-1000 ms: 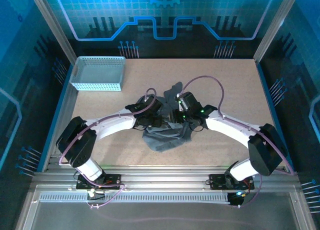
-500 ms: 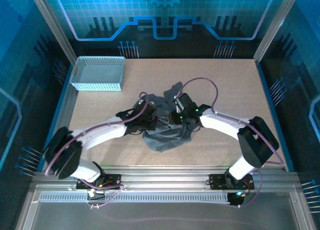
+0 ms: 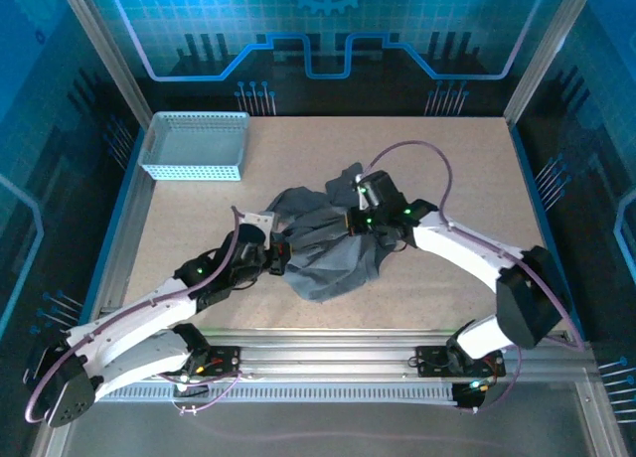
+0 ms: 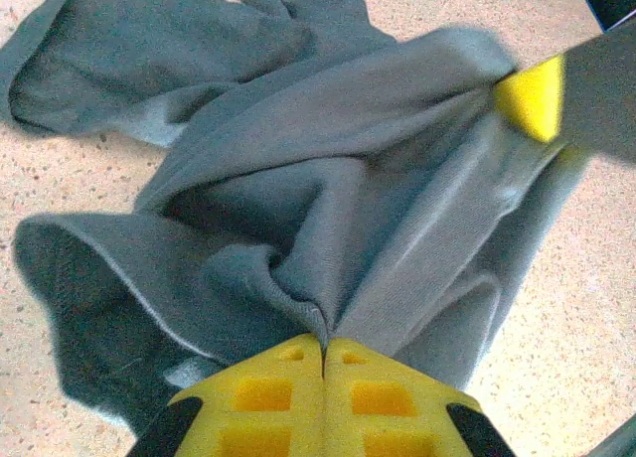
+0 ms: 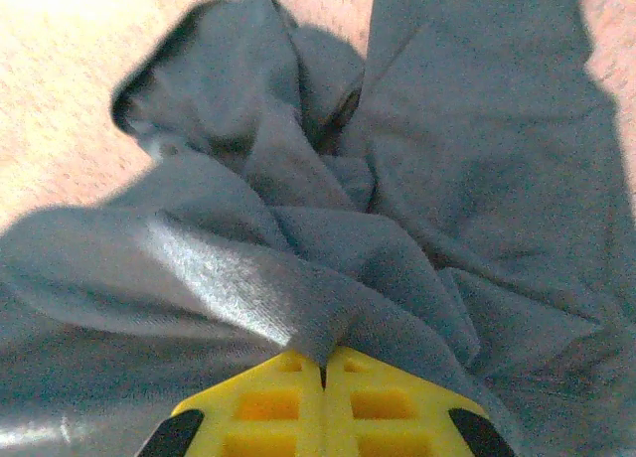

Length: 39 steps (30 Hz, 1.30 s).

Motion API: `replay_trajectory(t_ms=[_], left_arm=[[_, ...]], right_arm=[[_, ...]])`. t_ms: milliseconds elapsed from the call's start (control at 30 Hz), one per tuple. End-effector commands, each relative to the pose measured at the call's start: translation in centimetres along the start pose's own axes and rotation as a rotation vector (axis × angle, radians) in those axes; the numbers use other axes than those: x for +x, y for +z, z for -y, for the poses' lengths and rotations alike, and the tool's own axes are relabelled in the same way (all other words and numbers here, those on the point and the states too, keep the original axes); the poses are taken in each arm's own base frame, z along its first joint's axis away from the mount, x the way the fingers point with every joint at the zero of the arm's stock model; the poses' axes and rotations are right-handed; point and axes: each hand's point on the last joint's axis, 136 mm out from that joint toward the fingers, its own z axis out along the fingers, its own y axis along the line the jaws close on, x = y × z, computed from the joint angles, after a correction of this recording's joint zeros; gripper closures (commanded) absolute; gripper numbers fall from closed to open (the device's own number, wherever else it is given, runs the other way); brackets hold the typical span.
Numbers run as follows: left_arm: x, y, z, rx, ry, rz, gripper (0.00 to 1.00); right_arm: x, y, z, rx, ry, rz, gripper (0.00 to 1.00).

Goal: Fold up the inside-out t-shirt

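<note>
The dark grey inside-out t-shirt (image 3: 323, 243) lies crumpled near the table's middle, stretched between both arms. My left gripper (image 3: 279, 257) is shut on a fold at its left edge; in the left wrist view the yellow pads (image 4: 248, 397) meet with t-shirt cloth (image 4: 328, 228) pinched at their tip. My right gripper (image 3: 350, 223) is shut on a fold at the shirt's right side; its yellow fingers (image 5: 388, 407) pinch t-shirt cloth (image 5: 417, 179) between them. The right gripper's yellow fingertip (image 4: 532, 94) shows at the upper right of the left wrist view.
A light blue mesh basket (image 3: 195, 146) stands at the table's far left corner. The speckled tabletop (image 3: 467, 169) lies bare to the right and behind the shirt. Metal frame posts and a rail border the table.
The left arm has drawn back toward the near left, pulling cloth with it, so the shirt spreads wider. Both grippers have closed on the cloth. The right gripper shifted slightly back.
</note>
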Motion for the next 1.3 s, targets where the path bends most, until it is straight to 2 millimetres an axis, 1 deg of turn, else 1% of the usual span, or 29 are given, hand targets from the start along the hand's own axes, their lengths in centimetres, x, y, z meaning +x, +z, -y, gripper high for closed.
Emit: replay_trajectory(t_ms=[0,67,133,200,233,267,300,367,433,533,633,767,933,1067,1100,1167,1267], left_arm=[[2.1,0.6,-0.8,0.012,-0.043,-0.029,0.97],[4.4,1.4,-0.5,0.07,-0.072,-0.098,0.88],[6.2,2.0,0.0,0.114,-0.093,-0.156,0.82],[7.4,2.1,0.5,0.128,-0.078,-0.196,0.75],[7.7,2.0,0.5,0.123,-0.062,-0.206,0.71],[7.7,1.8,0.3,0.101,-0.05,-0.207,0.66],[7.5,1.6,-0.2,0.073,-0.047,-0.197,0.64],[6.7,1.1,-0.6,0.042,-0.037,-0.166,0.59],[5.7,0.8,-0.8,0.015,-0.04,-0.132,0.52],[4.3,0.8,-1.3,-0.052,-0.056,-0.102,0.49],[3.1,1.6,-0.6,-0.053,-0.075,-0.1,0.49],[2.5,3.0,-0.1,-0.08,-0.112,-0.136,0.5],[2.9,4.6,-0.8,-0.136,-0.143,-0.184,0.51],[3.4,5.3,-1.1,-0.16,-0.144,-0.214,0.57],[3.5,5.4,-1.1,-0.16,-0.143,-0.221,0.59],[3.8,5.5,-1.3,-0.171,-0.141,-0.234,0.72],[3.5,5.2,-1.1,-0.163,-0.127,-0.229,0.88]], right_arm=[[-0.1,-1.3,1.9,0.041,0.042,0.019,1.0],[0.9,-0.7,2.3,0.047,0.055,-0.005,0.98],[1.9,0.2,2.7,0.053,0.066,-0.034,0.97],[2.7,1.0,2.9,0.054,0.078,-0.053,0.94],[2.9,1.3,3.0,0.054,0.081,-0.058,0.9],[3.0,1.5,3.0,0.056,0.084,-0.06,0.88],[3.0,1.4,3.1,0.057,0.085,-0.057,0.85],[2.7,1.2,2.7,0.051,0.07,-0.051,0.78],[2.4,0.7,2.5,0.068,0.047,-0.042,0.73],[2.0,-0.5,1.9,0.121,-0.027,-0.017,0.63],[1.8,-1.5,0.6,0.146,-0.114,0.019,0.54],[2.0,-2.2,-1.6,0.115,-0.183,0.043,0.48],[3.3,-1.3,-3.4,0.049,-0.216,0.023,0.46],[4.3,-0.3,-4.1,0.019,-0.21,-0.002,0.45],[4.4,-0.1,-4.1,0.021,-0.209,-0.009,0.45],[4.7,0.3,-4.2,0.019,-0.212,-0.022,0.46],[5.0,1.0,-4.1,0.03,-0.215,-0.041,0.46]])
